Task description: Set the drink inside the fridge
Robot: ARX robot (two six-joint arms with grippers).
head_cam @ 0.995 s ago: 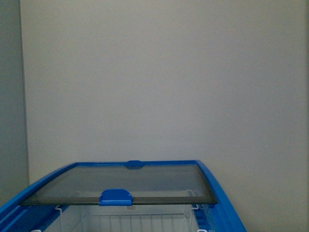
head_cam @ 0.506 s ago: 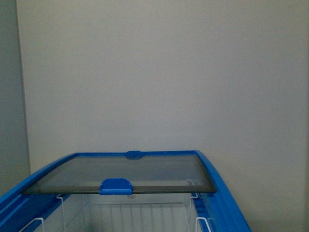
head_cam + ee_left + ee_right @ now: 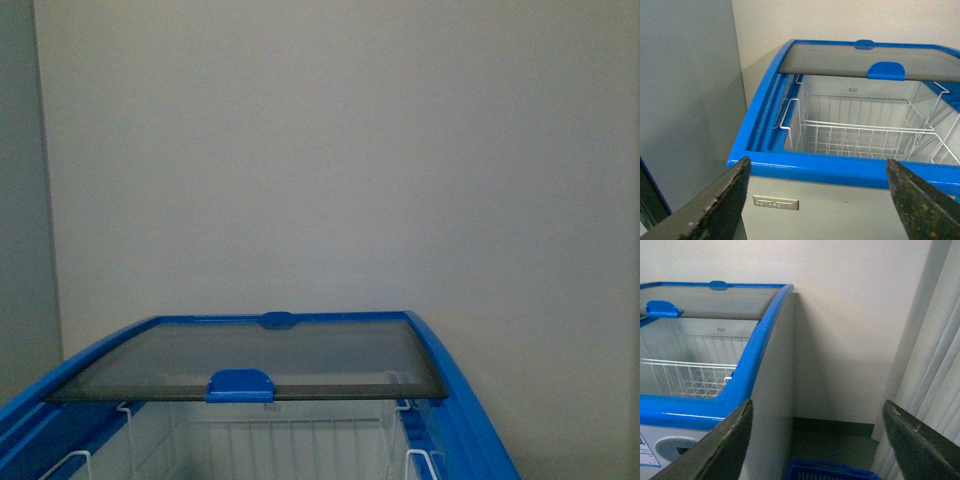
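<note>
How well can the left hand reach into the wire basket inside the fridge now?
Probably well: the glass lid is slid back, the wire basket lies uncovered, and the open left hand faces the fridge.

Fridge rim glossy blue plastic; lid smoked glass; white wire basket inside.
</note>
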